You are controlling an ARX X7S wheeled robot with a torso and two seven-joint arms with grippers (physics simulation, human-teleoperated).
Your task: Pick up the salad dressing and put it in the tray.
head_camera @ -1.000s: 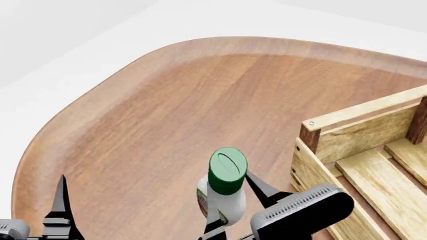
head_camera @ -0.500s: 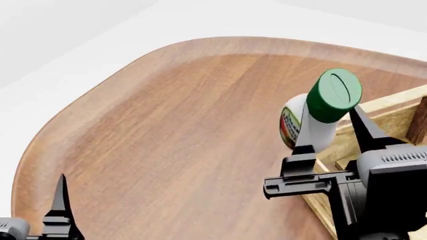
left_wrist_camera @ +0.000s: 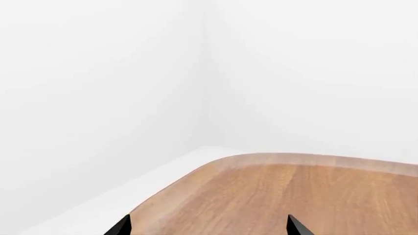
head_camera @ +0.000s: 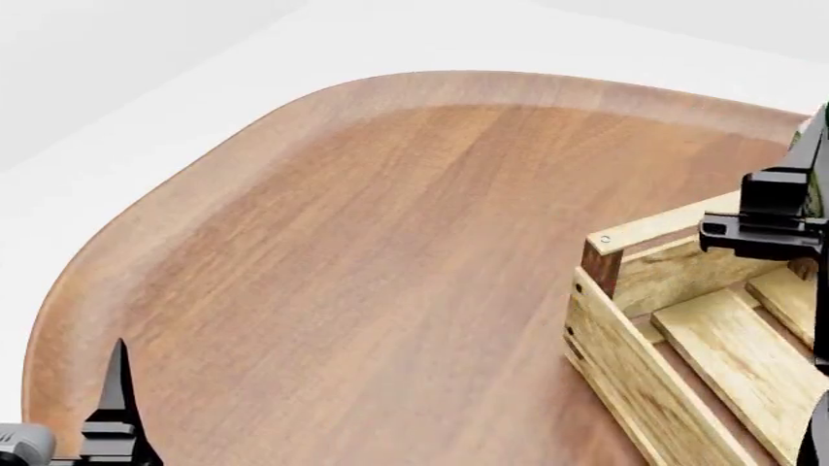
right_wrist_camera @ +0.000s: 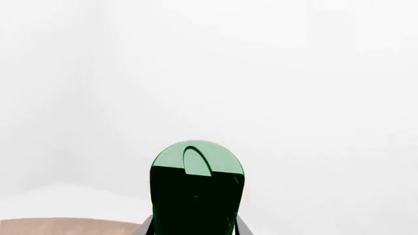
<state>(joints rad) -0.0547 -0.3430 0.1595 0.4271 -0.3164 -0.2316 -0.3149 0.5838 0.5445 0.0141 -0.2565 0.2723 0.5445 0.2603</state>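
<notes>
In the right wrist view the salad dressing's green flip cap [right_wrist_camera: 197, 186] stands straight up between my right gripper's fingers [right_wrist_camera: 147, 228], which press on both sides of it; the white body is hidden. My right gripper [right_wrist_camera: 196, 231] is shut on the bottle. In the head view that gripper [head_camera: 778, 218] is at the far right edge, raised above the far rail of the tray [head_camera: 642, 335], a light-wood slatted crate; only a green sliver of the bottle [head_camera: 818, 146] shows. My left gripper [left_wrist_camera: 207, 231] is open and empty, low over the table's front left [head_camera: 116, 398].
The wooden table [head_camera: 388, 243] has a rounded raised rim and white floor and walls beyond it. The crate's dark corner post [head_camera: 599, 262] stands at the right side of the table. No other objects show.
My right gripper has carried the bottle up and to the right, from near the table's front to above the crate's far side, almost out of the head view. The left arm has not moved.
</notes>
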